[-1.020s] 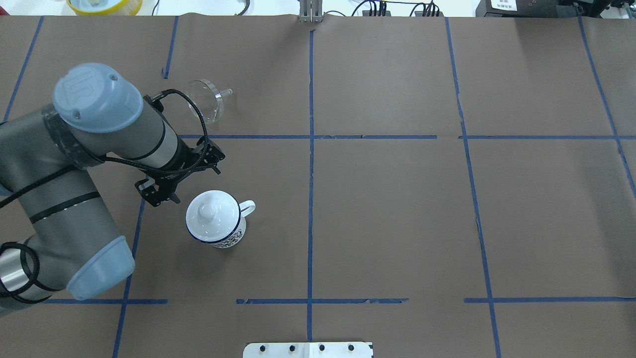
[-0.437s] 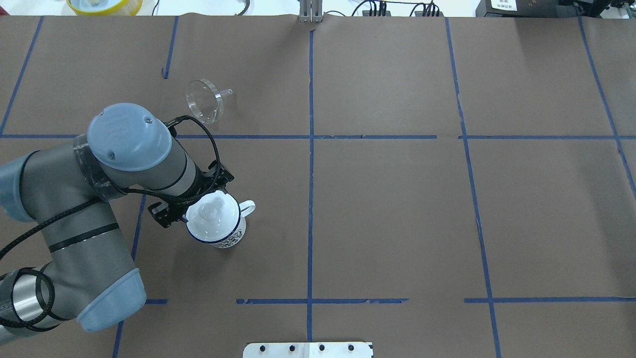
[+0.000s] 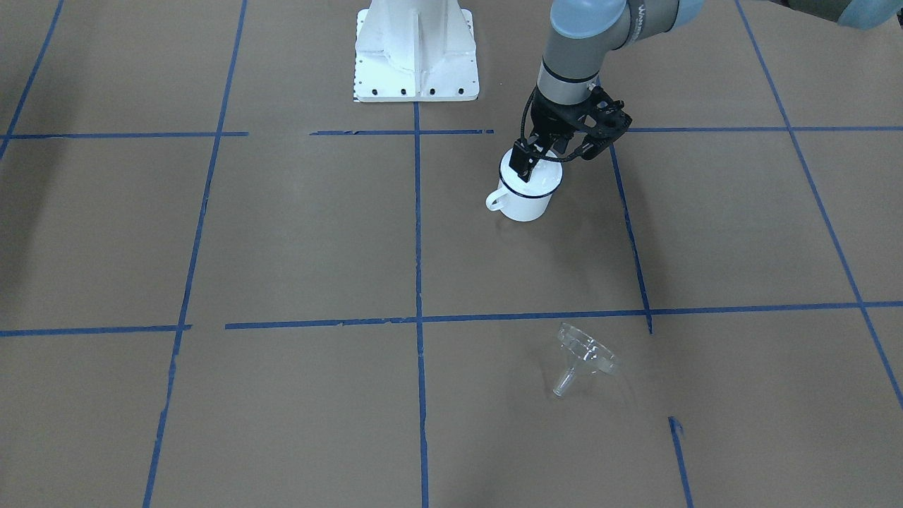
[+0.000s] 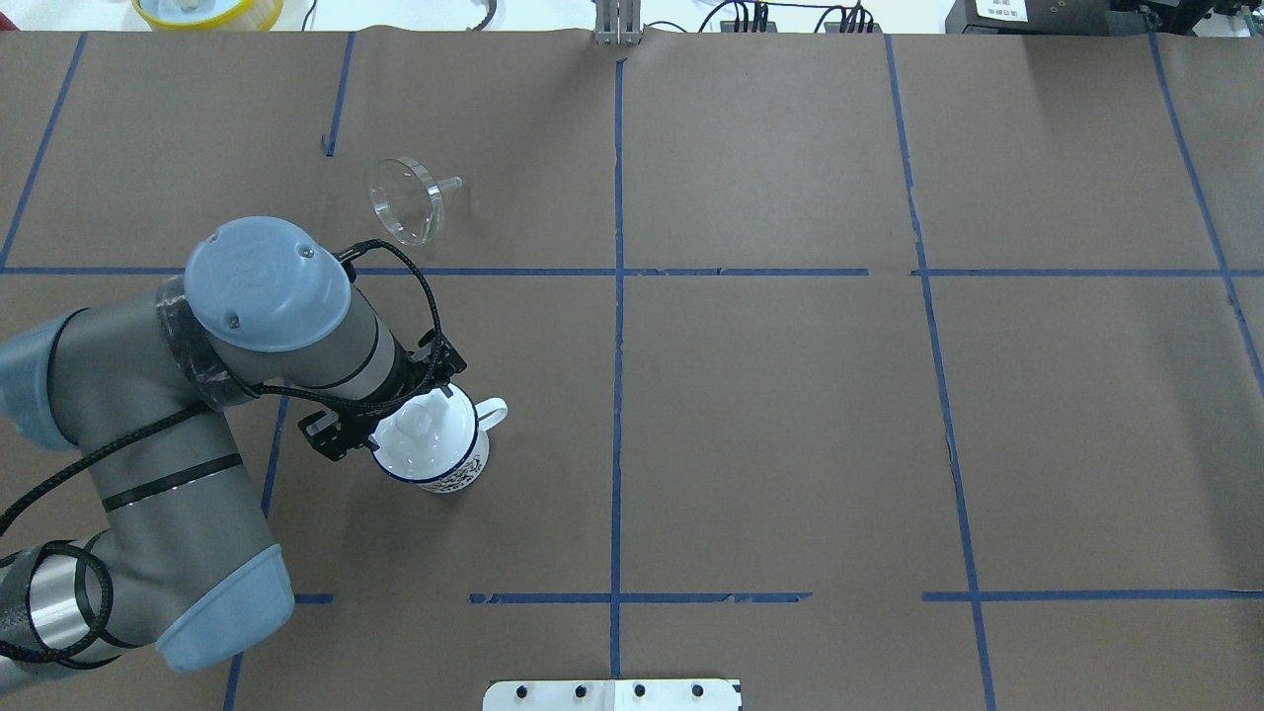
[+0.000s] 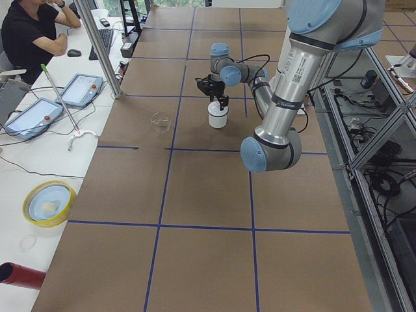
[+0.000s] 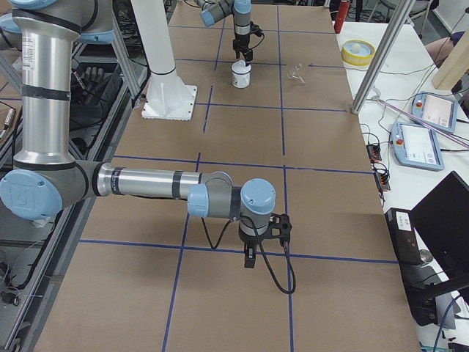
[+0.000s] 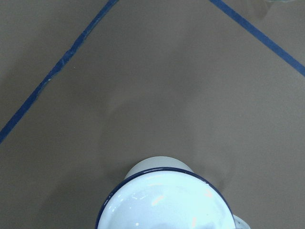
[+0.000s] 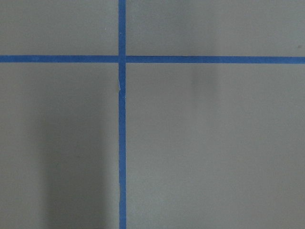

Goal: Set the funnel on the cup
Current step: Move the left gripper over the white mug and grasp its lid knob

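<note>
The cup is a white mug with a dark blue rim, and it stands upright with its handle pointing right. A round white lid with a knob covers it. The lid also fills the bottom of the left wrist view. My left gripper is directly over the lid and looks open, with fingers either side of the knob. The clear funnel lies on its side beyond the cup, spout pointing right. My right gripper hangs over bare table far off. It is open.
Blue tape lines divide the brown table cover. The white robot base plate is at the near edge. A yellow-rimmed bowl sits past the far left edge. An operator sits at a side desk.
My left arm has swung toward the cup. Its gripper has moved from behind and left of the lid to over the knob. The funnel and cup have not moved.
</note>
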You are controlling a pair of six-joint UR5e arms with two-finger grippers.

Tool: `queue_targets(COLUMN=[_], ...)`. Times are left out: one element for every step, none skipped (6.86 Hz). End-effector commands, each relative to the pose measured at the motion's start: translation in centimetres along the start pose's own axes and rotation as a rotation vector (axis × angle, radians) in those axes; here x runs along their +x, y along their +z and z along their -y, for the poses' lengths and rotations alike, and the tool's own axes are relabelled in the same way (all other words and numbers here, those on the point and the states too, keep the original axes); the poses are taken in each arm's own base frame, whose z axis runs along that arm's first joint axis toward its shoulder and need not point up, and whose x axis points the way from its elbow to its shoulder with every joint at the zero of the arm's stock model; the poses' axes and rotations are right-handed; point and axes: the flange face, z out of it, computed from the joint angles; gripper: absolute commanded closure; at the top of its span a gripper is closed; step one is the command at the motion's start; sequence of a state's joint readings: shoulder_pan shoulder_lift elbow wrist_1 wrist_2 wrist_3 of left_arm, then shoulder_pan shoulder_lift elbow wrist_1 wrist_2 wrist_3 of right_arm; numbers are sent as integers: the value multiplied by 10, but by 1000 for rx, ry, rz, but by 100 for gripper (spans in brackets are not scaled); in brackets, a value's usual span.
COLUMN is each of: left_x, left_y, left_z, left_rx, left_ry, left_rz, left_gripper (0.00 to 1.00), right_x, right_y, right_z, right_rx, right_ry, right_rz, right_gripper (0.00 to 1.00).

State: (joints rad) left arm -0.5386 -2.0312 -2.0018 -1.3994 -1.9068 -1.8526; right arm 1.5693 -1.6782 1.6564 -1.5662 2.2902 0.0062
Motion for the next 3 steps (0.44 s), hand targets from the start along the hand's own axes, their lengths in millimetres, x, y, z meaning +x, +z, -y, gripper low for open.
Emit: queue_targets(left_x=[-1,1,2], left_y=[5,3,0], left_z=[-11,-12,-13], left_rx=[-11,-13,-14], left_ry=[8,9,10], left_rz=[8,3,-3], left_gripper=[14,31,58], right_x=[0,0,0], right_y=[0,0,0], right_z=[0,0,0], right_rx=[0,0,0], right_ry=[0,0,0], right_rz=[0,0,0], right_gripper=[0,0,0])
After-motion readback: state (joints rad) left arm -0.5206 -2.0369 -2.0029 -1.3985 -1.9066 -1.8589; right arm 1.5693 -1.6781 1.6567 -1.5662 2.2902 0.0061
